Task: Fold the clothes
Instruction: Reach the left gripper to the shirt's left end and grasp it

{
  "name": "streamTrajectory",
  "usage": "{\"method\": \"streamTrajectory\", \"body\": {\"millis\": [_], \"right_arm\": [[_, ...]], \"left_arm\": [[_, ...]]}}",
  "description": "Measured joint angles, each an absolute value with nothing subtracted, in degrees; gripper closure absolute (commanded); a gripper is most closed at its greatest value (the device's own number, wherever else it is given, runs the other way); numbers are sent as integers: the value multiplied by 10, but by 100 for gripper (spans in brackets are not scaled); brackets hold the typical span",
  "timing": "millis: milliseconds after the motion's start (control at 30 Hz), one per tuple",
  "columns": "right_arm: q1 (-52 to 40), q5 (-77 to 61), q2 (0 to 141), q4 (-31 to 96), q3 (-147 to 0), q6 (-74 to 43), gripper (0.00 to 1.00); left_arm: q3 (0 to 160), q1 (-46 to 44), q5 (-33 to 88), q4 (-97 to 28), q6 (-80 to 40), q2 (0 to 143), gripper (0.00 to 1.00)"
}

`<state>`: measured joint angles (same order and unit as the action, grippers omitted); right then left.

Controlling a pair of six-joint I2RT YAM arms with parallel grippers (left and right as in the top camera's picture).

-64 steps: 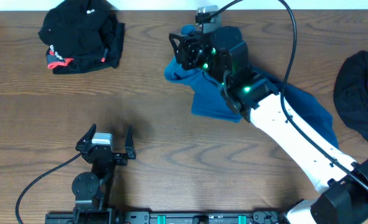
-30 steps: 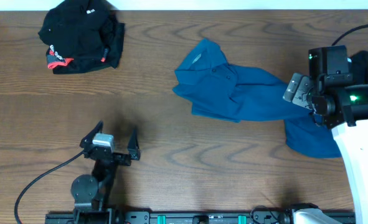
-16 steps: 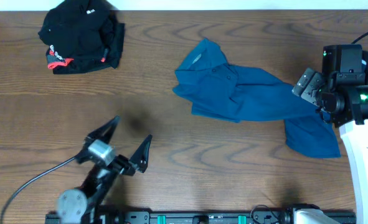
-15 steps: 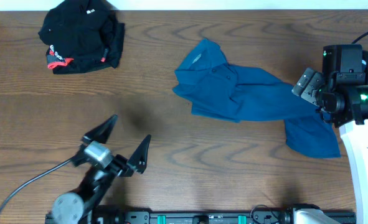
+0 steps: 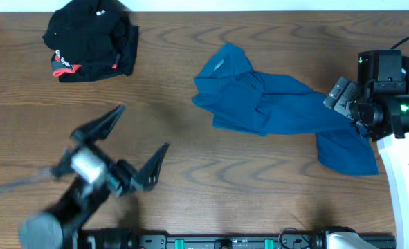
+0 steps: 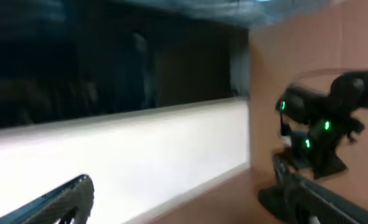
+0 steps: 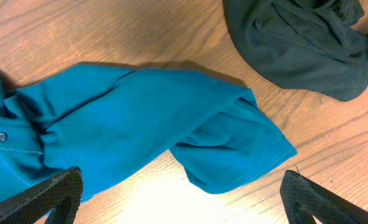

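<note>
A blue polo shirt (image 5: 259, 97) lies crumpled on the wood table, collar to the left and one end trailing to the lower right. In the right wrist view the shirt (image 7: 127, 118) lies under the jaws. My right gripper (image 5: 346, 104) hovers above the shirt's right end, open and empty, and its jaws (image 7: 180, 199) are spread wide. My left gripper (image 5: 140, 131) is open, empty and blurred, raised over the left front of the table. The left wrist view shows its jaws (image 6: 184, 208) apart and pointing at the far wall.
A folded black garment with red trim (image 5: 90, 38) sits at the back left. A dark garment (image 7: 296, 43) lies at the right edge, mostly hidden by the right arm in the overhead view. The right arm (image 6: 320, 130) shows in the left wrist view.
The right arm moved from over the shirt to the right side and the shirt now lies stretched out. The left arm has lifted and swung up, tilted and blurred.
</note>
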<state>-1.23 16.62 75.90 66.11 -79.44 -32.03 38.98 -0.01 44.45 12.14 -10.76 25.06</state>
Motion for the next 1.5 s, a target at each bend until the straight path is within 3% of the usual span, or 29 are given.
{"method": "streamTrajectory", "body": {"millis": [267,333,633,867,1000,1200,1500], "right_arm": [[-12,166,759,667,-794,-320,1],[-12,166,759,667,-794,-320,1],[-12,167,759,668,-794,-320,1],[-12,167,759,668,-794,-320,1],[-12,167,759,666,-794,-320,1],[-12,167,759,674,-794,-320,1],[-12,167,759,686,-794,-320,1]], "left_arm": [[648,0,447,-255,-65,477,2],[683,0,437,-301,-43,513,2],[697,-23,379,-347,-36,621,2],[698,-220,92,-426,-95,648,2],[700,-292,4,-439,-168,693,2],[700,-311,10,-419,-255,820,2],[700,-312,98,-349,-286,957,2]]}}
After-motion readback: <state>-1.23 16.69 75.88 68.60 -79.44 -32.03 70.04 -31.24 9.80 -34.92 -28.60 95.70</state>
